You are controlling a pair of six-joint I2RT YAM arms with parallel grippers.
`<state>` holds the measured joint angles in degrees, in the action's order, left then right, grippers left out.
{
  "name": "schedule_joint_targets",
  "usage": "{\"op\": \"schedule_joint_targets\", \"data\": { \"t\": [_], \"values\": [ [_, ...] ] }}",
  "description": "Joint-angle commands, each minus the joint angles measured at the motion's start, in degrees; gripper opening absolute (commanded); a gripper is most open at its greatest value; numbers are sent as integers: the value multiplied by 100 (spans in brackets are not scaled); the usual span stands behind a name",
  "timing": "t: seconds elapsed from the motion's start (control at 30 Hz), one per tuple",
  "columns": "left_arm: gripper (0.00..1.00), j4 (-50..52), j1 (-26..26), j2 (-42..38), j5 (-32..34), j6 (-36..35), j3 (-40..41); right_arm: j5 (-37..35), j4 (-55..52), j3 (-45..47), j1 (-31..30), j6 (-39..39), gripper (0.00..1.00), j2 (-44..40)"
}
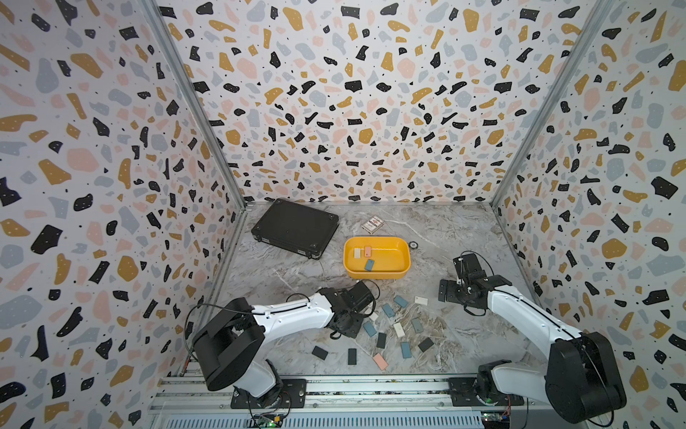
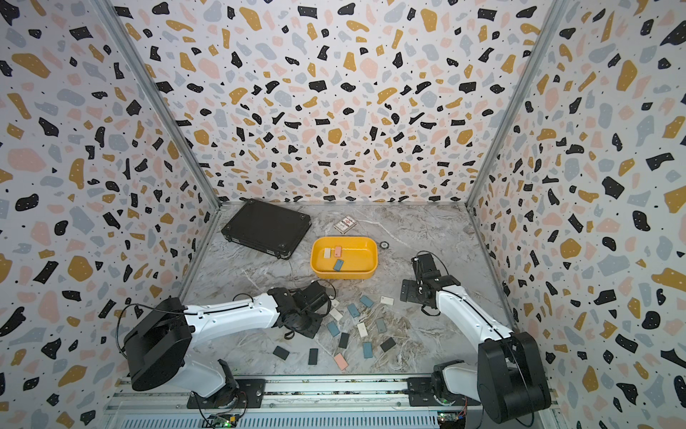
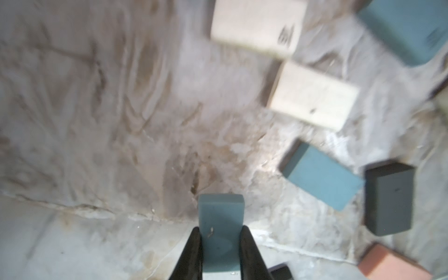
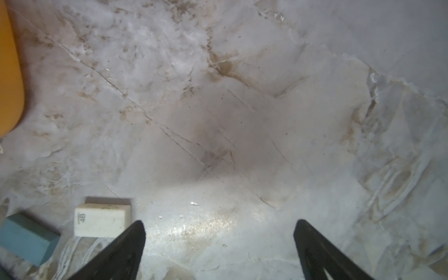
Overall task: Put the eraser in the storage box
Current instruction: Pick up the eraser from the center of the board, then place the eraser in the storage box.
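In the left wrist view my left gripper (image 3: 220, 229) is shut on a blue eraser (image 3: 220, 213), pinched between its two black fingers just above the marble table. From above, the left wrist (image 1: 352, 301) hides that eraser. The storage box (image 1: 375, 275) is a yellow tray behind the pile, and it holds a white eraser (image 1: 357, 253), a pink eraser (image 1: 368, 251) and a blue eraser (image 1: 369, 265). My right gripper (image 4: 219, 223) stands open over bare table, right of the box, with a white eraser (image 4: 101, 220) beside one finger.
Several loose erasers, blue, white, black and one pink eraser (image 1: 380, 361), lie scattered between the arms. A flat black case (image 1: 297, 227) lies at the back left, a card pack (image 1: 372, 224) behind the box, and a small round object (image 1: 413, 244) to its right.
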<state>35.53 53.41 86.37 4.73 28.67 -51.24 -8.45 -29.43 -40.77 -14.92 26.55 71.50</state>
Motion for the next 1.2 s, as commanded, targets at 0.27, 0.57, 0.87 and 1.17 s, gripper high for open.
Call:
{"op": "schedule_joint_targets", "data": {
  "t": [0.27,0.57,0.87,1.17],
  "values": [
    [25,15,-530,434,-213,-703,-1948,-160,-239,-237,-28,-62,98,-111],
    [25,73,-1147,1565,-537,-1119,-3478,-280,-297,-396,-24,-80,98,-60],
    [26,169,-1521,2826,-771,-1263,-4736,-303,-248,-553,-21,-78,99,254],
    [26,199,-1719,3873,-896,-1206,-5823,-309,-167,-673,-27,-93,99,541]
  ]
}}
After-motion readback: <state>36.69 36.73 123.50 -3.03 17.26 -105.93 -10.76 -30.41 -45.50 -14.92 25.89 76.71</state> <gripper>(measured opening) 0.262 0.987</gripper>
